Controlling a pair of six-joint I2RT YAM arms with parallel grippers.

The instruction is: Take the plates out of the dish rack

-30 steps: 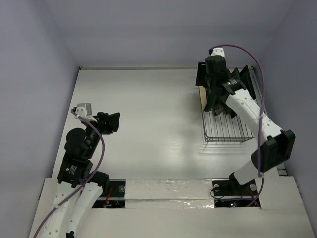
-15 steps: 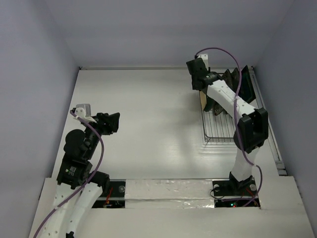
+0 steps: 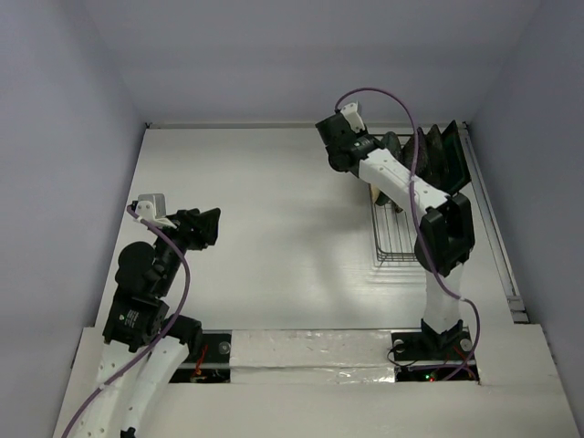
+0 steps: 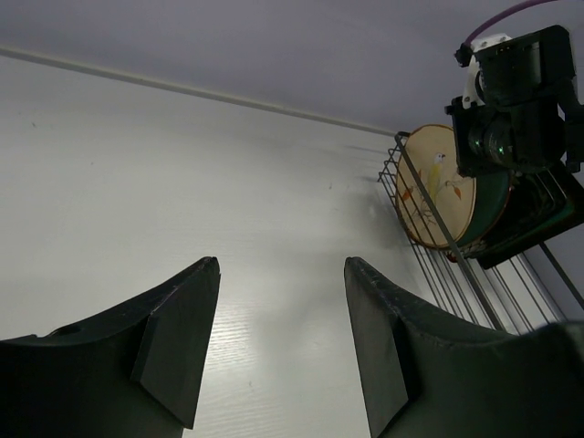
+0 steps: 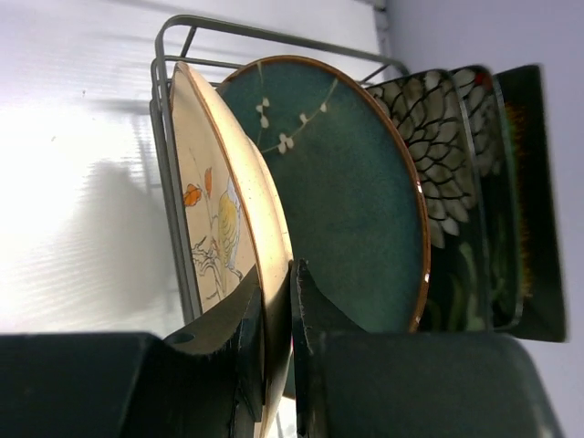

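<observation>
Your right gripper [image 5: 277,274] clamps the cream plate [image 5: 214,228] by its rim; your left gripper [image 4: 281,265] gapes free. One rack [image 3: 401,242] holds it, one teal plate [image 5: 347,201] and overlapping square plates [image 5: 447,201], count unclear.

Cream plate [image 5: 214,228], teal plate [image 5: 356,192], perhaps three square plates [image 5: 447,182] upright in dish rack [image 3: 401,239].

Legible text, labels, numbers: none for you to log in any view. Rack [image 3: 406,239], far right corner of the counter: cream plate [image 5: 214,228] bears a painted bird and branch, teal plate [image 5: 347,201] white blossoms; no lettering.
</observation>
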